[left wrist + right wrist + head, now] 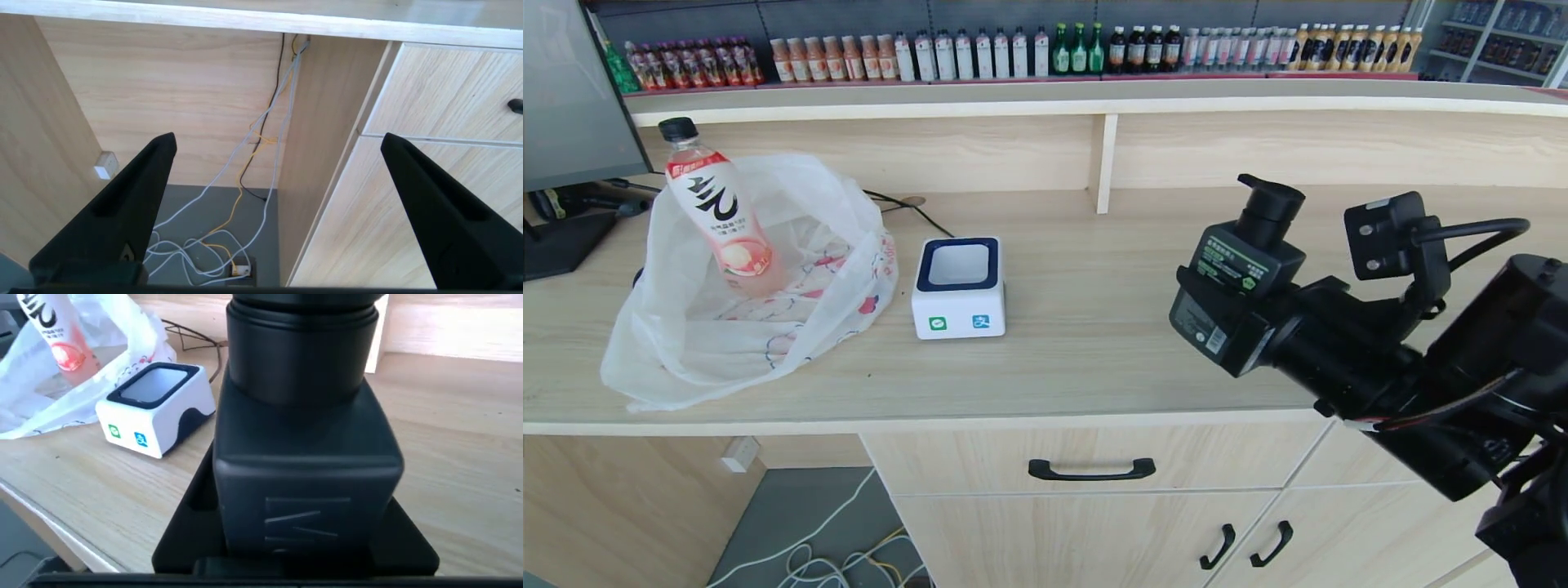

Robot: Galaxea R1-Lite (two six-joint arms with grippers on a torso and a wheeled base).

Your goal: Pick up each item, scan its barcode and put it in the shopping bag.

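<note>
Right pincer tight around black, barcode-labelled bottle; left pincer agape below counter.

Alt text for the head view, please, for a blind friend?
The robot's right gripper holds a black bottle over a wooden counter. Left of it sit a white scanner and a shopping bag holding a pink drink bottle.

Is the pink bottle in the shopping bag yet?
In. The pink bottle leans inside the open shopping bag, its base down among the plastic.

Bottles line the shelf behind a likely monitor.
</note>
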